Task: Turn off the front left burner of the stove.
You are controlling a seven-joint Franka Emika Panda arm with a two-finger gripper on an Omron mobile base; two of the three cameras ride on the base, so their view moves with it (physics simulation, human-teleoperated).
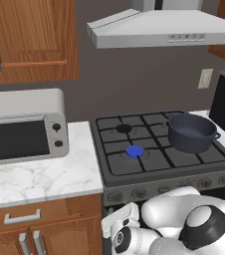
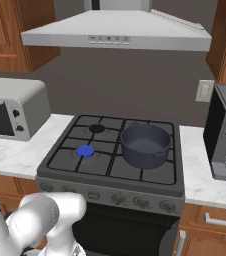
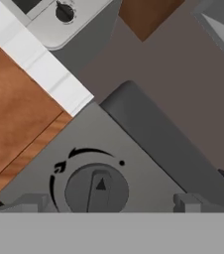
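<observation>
The gripper (image 3: 106, 202) stood open, its two fingertips (image 3: 32, 203) spread to either side of a round grey knob (image 3: 96, 189) on the stove (image 1: 159, 187) front panel, holding nothing; whether they touched the knob could not be told. Above and beyond the gripper, on the stove top, the front left burner (image 1: 135, 151) showed its blue disc. Right of that burner sat a dark pot (image 1: 191, 132), and to its left a silver toaster oven (image 1: 25, 124) on the marble counter (image 1: 45, 177).

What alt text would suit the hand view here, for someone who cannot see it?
Close-up of a round grey stove knob on the stove front panel, sitting between the claw fingertips, which are spread open on either side. Above it are a wooden cabinet front, a marble counter edge and the toaster oven.
</observation>
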